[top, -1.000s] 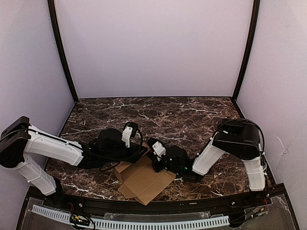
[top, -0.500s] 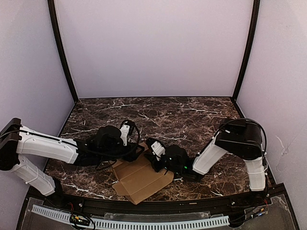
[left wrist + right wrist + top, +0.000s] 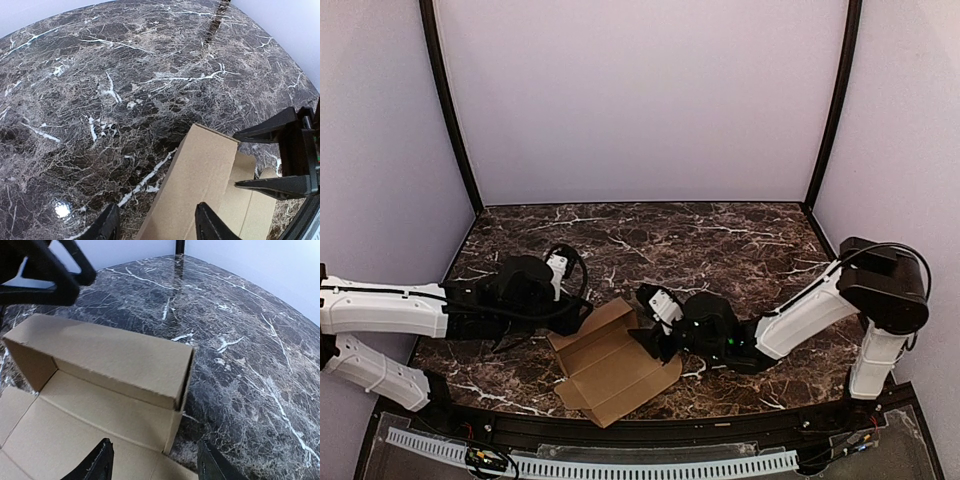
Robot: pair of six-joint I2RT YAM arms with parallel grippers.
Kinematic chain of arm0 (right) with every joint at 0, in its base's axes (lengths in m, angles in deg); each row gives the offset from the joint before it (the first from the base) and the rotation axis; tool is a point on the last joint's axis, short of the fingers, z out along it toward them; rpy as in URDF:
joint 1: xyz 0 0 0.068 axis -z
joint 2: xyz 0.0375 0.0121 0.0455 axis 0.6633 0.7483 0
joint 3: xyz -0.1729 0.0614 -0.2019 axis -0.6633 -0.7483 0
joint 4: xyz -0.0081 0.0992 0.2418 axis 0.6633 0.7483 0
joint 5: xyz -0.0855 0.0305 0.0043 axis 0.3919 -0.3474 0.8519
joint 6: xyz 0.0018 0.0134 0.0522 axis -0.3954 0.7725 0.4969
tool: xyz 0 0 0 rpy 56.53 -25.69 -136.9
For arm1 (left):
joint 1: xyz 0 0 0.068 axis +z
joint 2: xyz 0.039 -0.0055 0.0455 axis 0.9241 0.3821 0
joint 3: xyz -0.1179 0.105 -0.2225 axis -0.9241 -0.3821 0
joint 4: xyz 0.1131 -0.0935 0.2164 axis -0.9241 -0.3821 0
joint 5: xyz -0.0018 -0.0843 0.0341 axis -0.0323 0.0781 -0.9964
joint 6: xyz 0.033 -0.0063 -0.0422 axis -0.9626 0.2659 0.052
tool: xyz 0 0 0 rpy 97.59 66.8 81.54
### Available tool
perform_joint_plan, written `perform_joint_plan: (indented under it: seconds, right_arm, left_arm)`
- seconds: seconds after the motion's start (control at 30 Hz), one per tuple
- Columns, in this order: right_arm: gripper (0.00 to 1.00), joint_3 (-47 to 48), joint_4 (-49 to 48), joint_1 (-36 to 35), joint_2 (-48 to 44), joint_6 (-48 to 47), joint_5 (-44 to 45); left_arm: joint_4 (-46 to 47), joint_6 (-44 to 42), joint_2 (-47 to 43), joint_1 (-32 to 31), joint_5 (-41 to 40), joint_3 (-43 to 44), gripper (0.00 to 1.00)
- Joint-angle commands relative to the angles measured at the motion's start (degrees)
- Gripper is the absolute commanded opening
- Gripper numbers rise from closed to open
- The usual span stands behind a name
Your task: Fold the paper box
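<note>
While one long wall stands up, the plain brown cardboard box (image 3: 615,365) lies mostly flat on the dark marble surface (image 3: 720,240) — left hand (image 3: 157,225) and right hand (image 3: 155,462) part-open, holding nothing — plenty left.

- Top external: high on the near side, looking down over the whole counter (image 3: 720,240).
- Left wrist: close, low, paper box (image 3: 200,185) lower right.
- Right wrist: close; same box lower left.
</note>
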Motion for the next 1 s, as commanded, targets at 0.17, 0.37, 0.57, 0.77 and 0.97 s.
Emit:
perform_joint_plan:
  seconds: [0.17,0.37,0.57,0.77,0.97]
  right_arm:
    - [0.65,1.10,41.14,-4.17,-19.26,14.88,-2.99]
    - [0.69,-6.37,51.31,-5.37,-32.24,36.02,-8.94]
    - [0.67,-11.29,49.22,-5.95,-33.92,51.51,-17.28]
    - [0.69,-13.81,36.53,-6.02,-29.44,58.54,-20.06]
    - [0.68,-14.74,23.69,-6.01,-20.17,63.67,-22.54]
  left_arm:
    - [-6.95,-3.87,-1.73,2.13,2.90,1.77,0.56]
    - [-5.78,-5.32,-1.00,3.90,8.78,2.06,0.61]
    - [-3.73,-5.07,0.85,7.48,17.38,1.39,0.63]
    - [-1.04,-3.31,1.20,9.06,23.15,-0.26,0.63]
    - [0.24,-0.47,2.72,9.35,23.92,-2.62,0.62]
